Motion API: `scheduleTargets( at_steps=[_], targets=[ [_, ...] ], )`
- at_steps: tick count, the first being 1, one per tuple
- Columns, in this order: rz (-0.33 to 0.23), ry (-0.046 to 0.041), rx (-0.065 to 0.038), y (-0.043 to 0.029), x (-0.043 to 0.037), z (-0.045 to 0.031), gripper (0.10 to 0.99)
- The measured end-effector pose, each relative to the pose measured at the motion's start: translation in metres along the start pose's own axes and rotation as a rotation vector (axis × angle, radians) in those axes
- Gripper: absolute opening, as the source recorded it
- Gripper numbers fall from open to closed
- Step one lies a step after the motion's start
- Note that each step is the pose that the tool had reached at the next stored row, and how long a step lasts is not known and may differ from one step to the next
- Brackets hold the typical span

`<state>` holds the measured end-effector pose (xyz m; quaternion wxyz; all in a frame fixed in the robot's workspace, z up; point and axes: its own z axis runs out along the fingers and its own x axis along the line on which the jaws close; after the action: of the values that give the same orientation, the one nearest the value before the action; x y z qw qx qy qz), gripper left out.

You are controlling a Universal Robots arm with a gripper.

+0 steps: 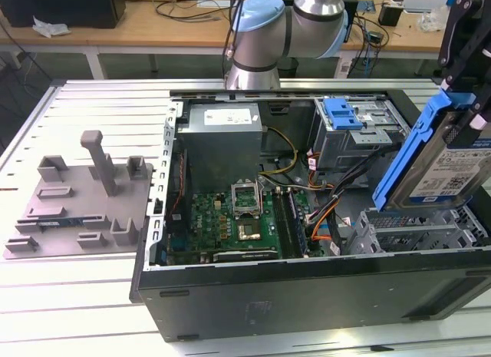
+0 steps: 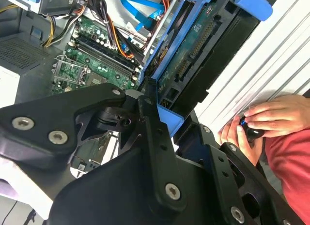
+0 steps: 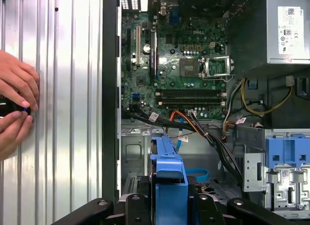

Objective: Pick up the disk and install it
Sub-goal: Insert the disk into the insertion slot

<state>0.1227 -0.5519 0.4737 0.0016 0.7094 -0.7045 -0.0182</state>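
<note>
Ribbed metal tabletop [image 1: 77,295] carries an open computer case [image 1: 307,295] lying on its side, with a wooden bench [image 1: 153,27] behind it. On the exterior view's left of the case lies a grey fixture plate [image 1: 84,196] with upright pegs and blocks. Inside the case are a green motherboard [image 1: 230,219], a grey power supply [image 1: 222,134] and bundles of coloured cables. The arm [image 1: 284,27] rises behind the case. At the exterior view's right the gripper [image 1: 464,104] has its black fingers clamped on the disk [image 1: 449,173], gripping it by its blue bracket. The disk hangs tilted on edge, label facing out, just above the grey drive cage [image 1: 414,234] at that end of the case; whether its lower edge touches the cage I cannot tell. In the second wrist view the gripper [image 2: 169,123] pinches the bracket's end with the disk [image 2: 193,55] reaching away over the case. A person's hands [image 3: 17,104] rest on the table beside the case, holding a small dark object
</note>
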Motion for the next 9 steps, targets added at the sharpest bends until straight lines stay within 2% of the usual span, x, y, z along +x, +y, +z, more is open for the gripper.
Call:
scheduleTargets(
  at_steps=[4,9],
  targets=[
    [-0.002,0.0059,0.006,0.0000,-0.0008,0.0021,0.365],
    [-0.003,0.0077,0.009,0.0001,-0.0012,0.0026,0.365]
  ],
)
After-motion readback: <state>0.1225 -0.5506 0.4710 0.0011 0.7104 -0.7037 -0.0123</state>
